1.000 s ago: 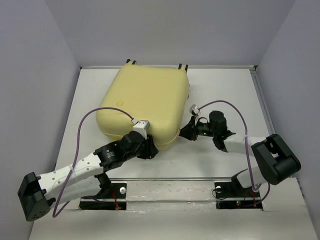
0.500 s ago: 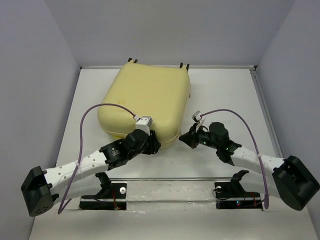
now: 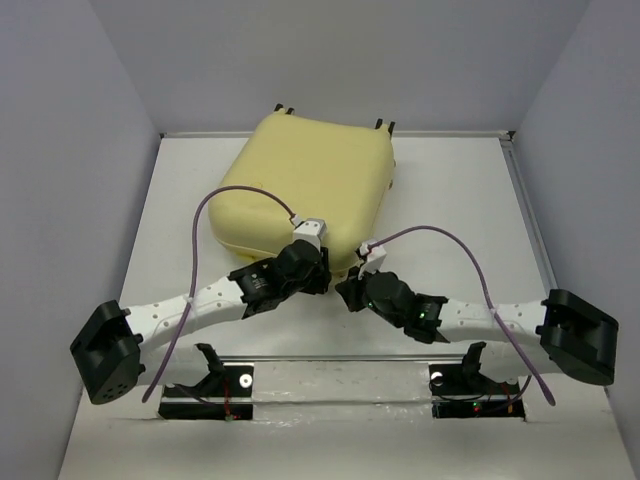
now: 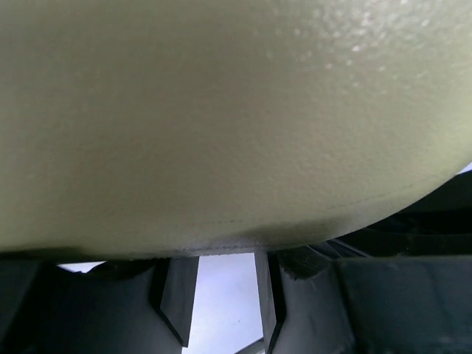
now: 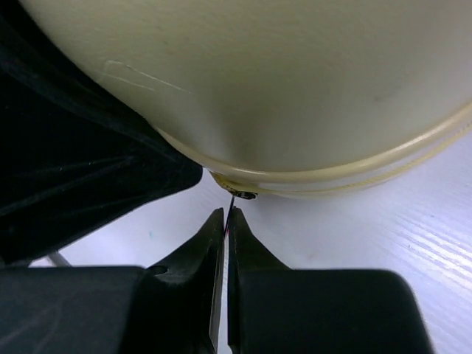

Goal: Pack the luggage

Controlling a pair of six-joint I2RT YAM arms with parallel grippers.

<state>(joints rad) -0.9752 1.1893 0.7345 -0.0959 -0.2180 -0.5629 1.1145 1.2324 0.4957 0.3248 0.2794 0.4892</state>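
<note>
The luggage, a pale-yellow hard-shell case, lies shut and flat on the white table, turned slightly clockwise. My left gripper is at its near edge. In the left wrist view the shell fills the top, and the gripper has its jaws apart with bare background between them and its tips hidden under the shell. My right gripper is just beside it at the same edge. In the right wrist view this gripper is shut on the thin zipper pull, which hangs from the seam of the luggage.
The case's small black wheels point to the back wall. The left arm's dark body crowds the left of the right wrist view. Bare white table lies right of the case, with a raised rim along its side.
The luggage has shifted right and toward the back wall. Both grippers have come together at its near edge, the right one sliding left and closing on the zipper pull.
</note>
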